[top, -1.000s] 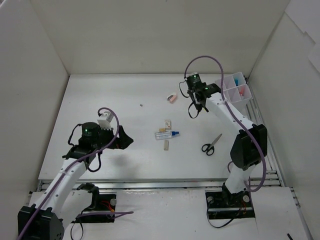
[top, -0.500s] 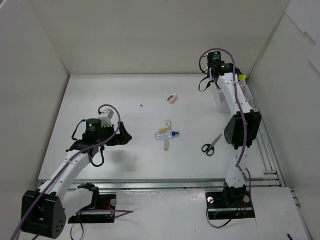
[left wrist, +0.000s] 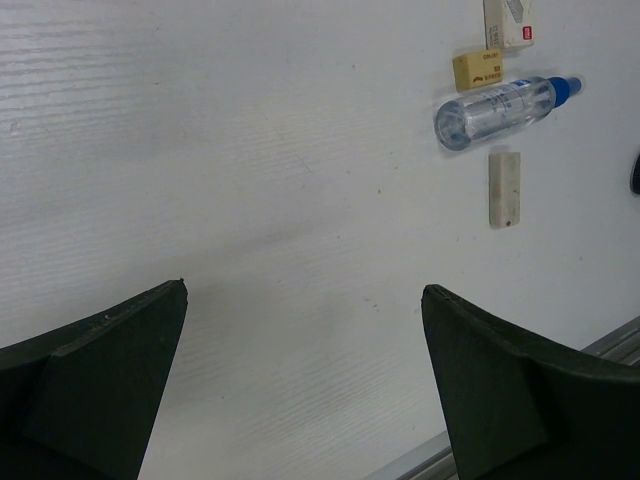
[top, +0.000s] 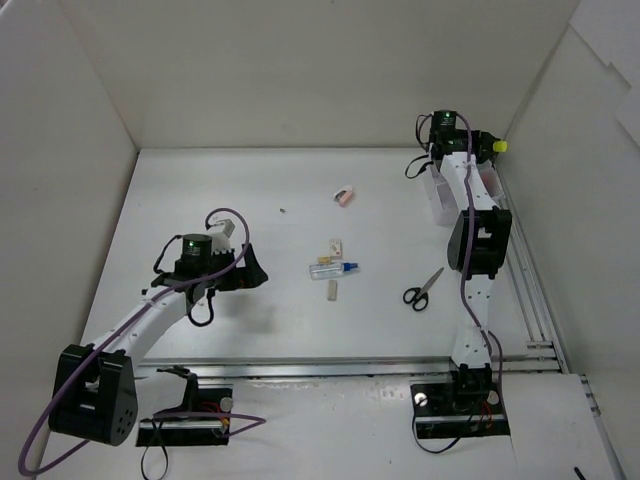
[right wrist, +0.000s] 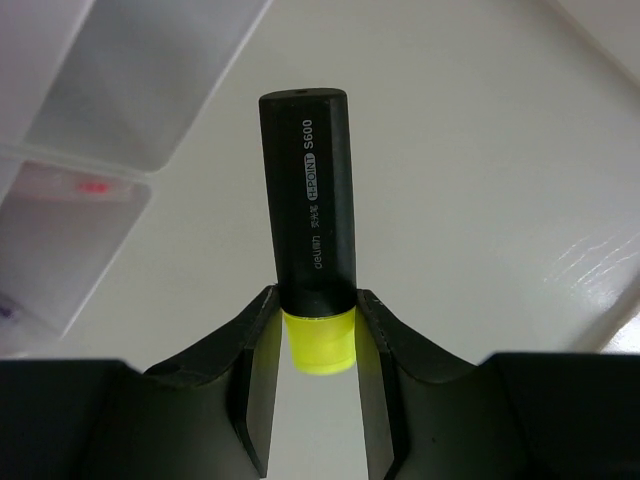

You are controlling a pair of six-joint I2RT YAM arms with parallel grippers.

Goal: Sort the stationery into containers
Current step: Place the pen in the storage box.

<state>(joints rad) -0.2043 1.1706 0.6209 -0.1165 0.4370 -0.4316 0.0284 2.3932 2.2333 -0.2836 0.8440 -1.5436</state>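
My right gripper [right wrist: 315,300] is shut on a black marker [right wrist: 312,200] at its yellow cap end, the barrel sticking out past the fingertips. In the top view this gripper [top: 483,143] hangs at the back right over the white organiser box [top: 437,192], with the yellow cap [top: 498,145] showing. The box's compartments [right wrist: 150,90] lie up and left of the marker. My left gripper [left wrist: 304,288] is open over bare table, left of a clear blue-capped tube [left wrist: 497,108], a beige eraser [left wrist: 478,70] and a pale eraser [left wrist: 504,188]. Black scissors [top: 423,288] and a pink eraser [top: 343,197] lie apart.
White walls close the table at the back and both sides; the right wall stands just beyond the organiser box. A metal rail [top: 540,300] runs along the right edge and another along the near edge. My right arm hides most of the box from above.
My right arm has swung from left of the box to the back right over the box, carrying the marker. My left gripper has shifted slightly right, staying open.
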